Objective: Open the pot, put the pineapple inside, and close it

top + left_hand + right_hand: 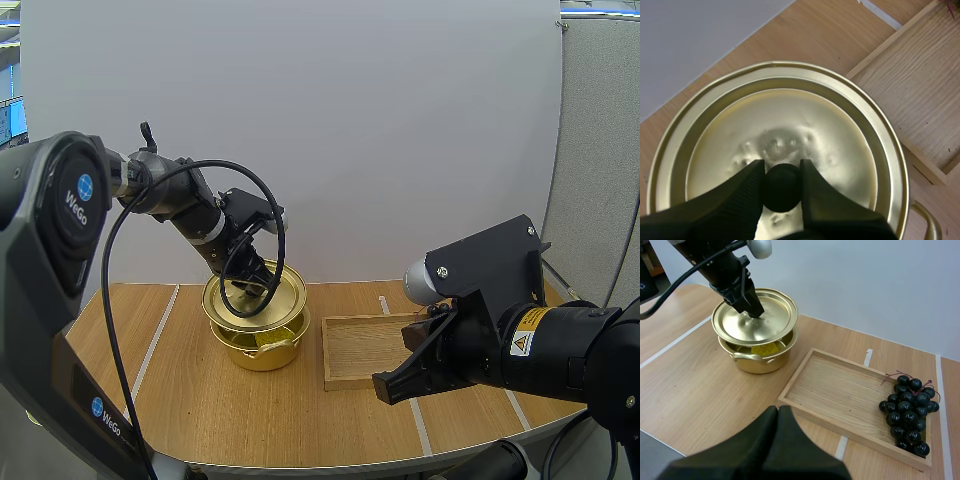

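**Lid over pot, pineapple inside**

High view: left end effector holds the lid, toward the table's far edge.
Left wrist view: fingers pinch its knob.
Right wrist view: right end effector closed, empty.

**Pot contents mostly out of sight**

The lid hangs low over the pot, so the inside is nearly all hidden. Only a yellow piece shows in the gap under the rim, enough to tell it is pineapple. Left wrist view: the left gripper covers both sides of the knob; lid's near edge, pot handle & tray are cut off by the frame. High view: the right arm blocks the tray's right end.
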`<state>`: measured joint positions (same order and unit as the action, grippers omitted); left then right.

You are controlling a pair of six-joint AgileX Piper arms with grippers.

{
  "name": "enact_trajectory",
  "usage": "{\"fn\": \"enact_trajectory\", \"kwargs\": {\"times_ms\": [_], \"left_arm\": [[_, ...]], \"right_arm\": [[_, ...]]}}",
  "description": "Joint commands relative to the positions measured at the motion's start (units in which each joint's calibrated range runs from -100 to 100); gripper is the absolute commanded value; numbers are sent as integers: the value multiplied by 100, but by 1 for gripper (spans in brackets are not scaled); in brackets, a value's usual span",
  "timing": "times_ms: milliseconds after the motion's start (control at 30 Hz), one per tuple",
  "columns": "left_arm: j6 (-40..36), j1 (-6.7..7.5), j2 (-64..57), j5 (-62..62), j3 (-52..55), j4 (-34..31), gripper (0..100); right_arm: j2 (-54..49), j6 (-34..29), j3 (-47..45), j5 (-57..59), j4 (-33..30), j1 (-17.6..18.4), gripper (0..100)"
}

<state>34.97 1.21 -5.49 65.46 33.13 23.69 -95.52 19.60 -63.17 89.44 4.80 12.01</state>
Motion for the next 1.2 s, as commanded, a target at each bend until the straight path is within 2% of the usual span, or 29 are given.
{"fn": "enact_trajectory", "kwargs": {"times_ms": [0,867,900,967,1033,1167], "left_arm": [[77,0,244,-84,79,129,0],[185,0,627,-198,79,275,0],[185,0,627,-198,79,275,2],[185,0,627,-168,79,275,13],[185,0,627,-45,79,275,28],[185,0,613,124,79,275,83]], "right_arm": [[-40,50,-14,-150,-42,-19,0],[-40,50,-14,-150,-42,-19,0],[-40,50,-14,-150,-42,-19,0],[-40,50,-14,-150,-42,-19,0],[-40,50,-14,-150,-42,-19,0],[-40,50,-14,-150,-42,-19,0]]}}
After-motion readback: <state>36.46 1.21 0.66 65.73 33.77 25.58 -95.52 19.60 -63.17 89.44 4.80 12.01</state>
